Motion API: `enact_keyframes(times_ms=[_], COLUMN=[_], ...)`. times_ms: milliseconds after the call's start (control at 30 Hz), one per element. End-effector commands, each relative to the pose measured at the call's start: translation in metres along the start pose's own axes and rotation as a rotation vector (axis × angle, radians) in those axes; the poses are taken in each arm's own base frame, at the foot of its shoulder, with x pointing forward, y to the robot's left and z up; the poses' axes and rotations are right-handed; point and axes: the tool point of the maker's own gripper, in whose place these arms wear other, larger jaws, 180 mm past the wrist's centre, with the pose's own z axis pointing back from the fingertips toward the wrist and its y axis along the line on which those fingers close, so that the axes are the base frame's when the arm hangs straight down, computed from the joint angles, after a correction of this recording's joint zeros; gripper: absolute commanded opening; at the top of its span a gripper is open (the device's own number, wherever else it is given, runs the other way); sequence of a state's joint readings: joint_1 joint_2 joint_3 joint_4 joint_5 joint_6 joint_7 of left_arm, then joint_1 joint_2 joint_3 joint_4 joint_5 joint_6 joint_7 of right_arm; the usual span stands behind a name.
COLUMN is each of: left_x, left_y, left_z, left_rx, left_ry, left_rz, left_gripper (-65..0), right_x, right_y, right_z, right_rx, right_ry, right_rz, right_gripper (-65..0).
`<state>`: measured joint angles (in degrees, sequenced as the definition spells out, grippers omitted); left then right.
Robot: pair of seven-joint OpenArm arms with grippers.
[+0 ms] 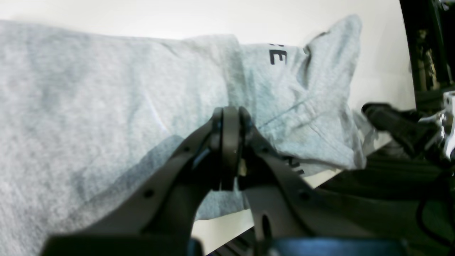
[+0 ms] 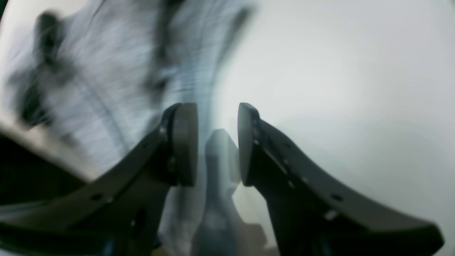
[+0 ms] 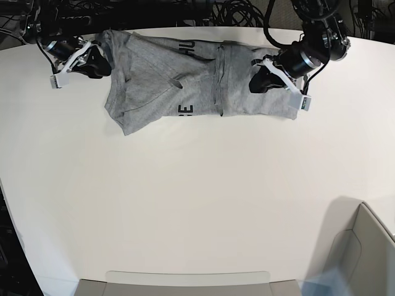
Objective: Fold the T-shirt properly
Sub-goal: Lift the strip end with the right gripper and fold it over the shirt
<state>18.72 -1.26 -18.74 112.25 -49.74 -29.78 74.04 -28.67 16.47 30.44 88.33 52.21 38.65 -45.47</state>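
Note:
The heather-grey T-shirt [image 3: 179, 77] lies crumpled lengthwise along the far edge of the white table [image 3: 185, 203], with black letters showing on a folded part [image 3: 185, 111]. My left gripper [image 3: 255, 83] rests over the shirt's right part. In the left wrist view its jaws [image 1: 231, 117] are pressed together against the grey cloth [image 1: 106, 106], and no cloth shows between them. My right gripper [image 3: 103, 65] is at the shirt's left end. In the blurred right wrist view it [image 2: 217, 117] is open, with the shirt [image 2: 106, 71] to its left.
A grey bin [image 3: 364, 246] stands at the near right corner, and a grey tray rim [image 3: 185, 277] runs along the near edge. Dark cables and frames [image 3: 154, 12] crowd the far side. The table edge [image 1: 320, 177] is close beyond the left gripper.

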Motion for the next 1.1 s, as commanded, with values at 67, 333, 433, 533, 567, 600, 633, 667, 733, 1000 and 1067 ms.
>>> enact_keyframes(times_ms=[67, 333, 433, 533, 567, 600, 633, 667, 733, 1000, 1067], left_x=[0.002, -0.006, -0.007, -0.007, -0.007, -0.007, -0.007, -0.007, -0.007, -0.008, -0.008], left_y=[-0.003, 0.002, 0.0, 0.0, 0.001, 0.001, 0.001, 0.001, 0.001, 0.0, 0.0], left_z=[-0.003, -0.001, -0.002, -0.002, -0.001, -0.001, -0.001, -0.001, -0.002, -0.002, -0.002], left_rx=[-0.027, -0.014, -0.021, -0.02, -0.018, -0.017, -0.017, -0.017, -0.02, -0.02, -0.022], left_ry=[-0.015, 0.002, 0.004, 0.004, 0.002, 0.003, 0.003, 0.003, 0.004, 0.006, 0.005], left_rz=[0.014, 0.03, 0.029, 0.032, 0.033, 0.032, 0.032, 0.032, 0.031, 0.031, 0.032], left_gripper=[-65.0, -65.0, -65.0, -65.0, -65.0, -65.0, -65.0, -65.0, -65.0, -65.0, -65.0], right_x=[0.002, -0.01, -0.015, -0.015, -0.01, -0.006, -0.004, -0.004, 0.0, -0.004, -0.003], right_y=[0.001, 0.007, 0.014, 0.02, 0.023, 0.026, 0.026, 0.028, 0.037, 0.062, 0.067], right_z=[-0.01, -0.026, -0.033, -0.039, -0.042, -0.044, -0.046, -0.047, -0.054, -0.08, -0.089], right_rx=[0.047, 0.065, 0.082, 0.096, 0.101, 0.108, 0.106, 0.103, 0.1, 0.041, 0.034], right_ry=[-0.006, 0.016, 0.037, 0.021, 0.009, -0.003, -0.003, 0.007, 0.019, 0.117, 0.119], right_rz=[-0.009, -0.038, -0.028, -0.043, -0.042, -0.036, -0.026, -0.005, 0.056, 0.283, 0.296], right_gripper=[-45.8, -45.8, -45.8, -45.8, -45.8, -45.8, -45.8, -45.9, -45.9, -45.9, -45.9])
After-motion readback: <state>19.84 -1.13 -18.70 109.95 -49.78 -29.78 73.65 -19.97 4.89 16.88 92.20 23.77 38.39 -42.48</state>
